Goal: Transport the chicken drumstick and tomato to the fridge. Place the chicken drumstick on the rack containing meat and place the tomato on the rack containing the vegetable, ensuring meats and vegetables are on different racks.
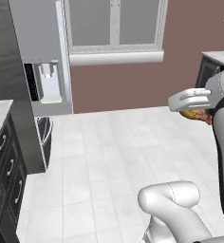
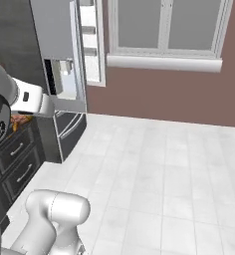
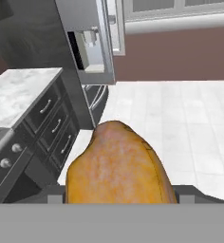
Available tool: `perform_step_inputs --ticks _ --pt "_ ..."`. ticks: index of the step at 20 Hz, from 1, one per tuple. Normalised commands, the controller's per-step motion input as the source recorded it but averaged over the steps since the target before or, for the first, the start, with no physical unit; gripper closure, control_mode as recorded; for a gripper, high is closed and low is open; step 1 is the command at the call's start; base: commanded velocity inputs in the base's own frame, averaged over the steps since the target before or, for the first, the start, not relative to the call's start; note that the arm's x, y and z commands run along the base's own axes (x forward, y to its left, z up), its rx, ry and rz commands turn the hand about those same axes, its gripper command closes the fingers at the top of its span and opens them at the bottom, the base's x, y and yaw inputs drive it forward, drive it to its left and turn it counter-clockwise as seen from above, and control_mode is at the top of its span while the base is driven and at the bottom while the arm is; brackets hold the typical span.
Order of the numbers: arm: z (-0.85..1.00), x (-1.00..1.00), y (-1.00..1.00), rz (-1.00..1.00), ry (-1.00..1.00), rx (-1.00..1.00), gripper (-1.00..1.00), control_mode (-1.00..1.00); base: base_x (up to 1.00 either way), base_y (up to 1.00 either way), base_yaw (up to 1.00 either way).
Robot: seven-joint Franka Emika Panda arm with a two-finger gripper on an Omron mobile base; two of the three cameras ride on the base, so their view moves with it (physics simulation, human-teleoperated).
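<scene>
Drumstick: lower end cut off by hand view's bottom; in left base view just a sliver shows behind the arm. End effector fingers partly hidden by the meat, but grip can be judged. Fridge top cut off by frame edge; its inside & racks can't be made out. Counter runs off left edge.

Site: you are in a home kitchen | fridge with door dispenser | dark drawer cabinets under a marble-topped counter | stove knobs | white tiled floor | window in brown wall
</scene>
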Motion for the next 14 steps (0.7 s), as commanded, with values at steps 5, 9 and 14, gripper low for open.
perform_step_inputs --ticks 5,9,14 --pt "0.0 0.0 0.0 0.0 0.0 0.0 1.0 1.0 1.0 -0.22 0.36" --pt "0.0 0.0 0.0 0.0 0.0 0.0 1.0 1.0 1.0 -0.28 0.59" --pt "0.0 0.0 0.0 0.0 0.0 0.0 1.0 1.0 0.91 -0.65 0.62"
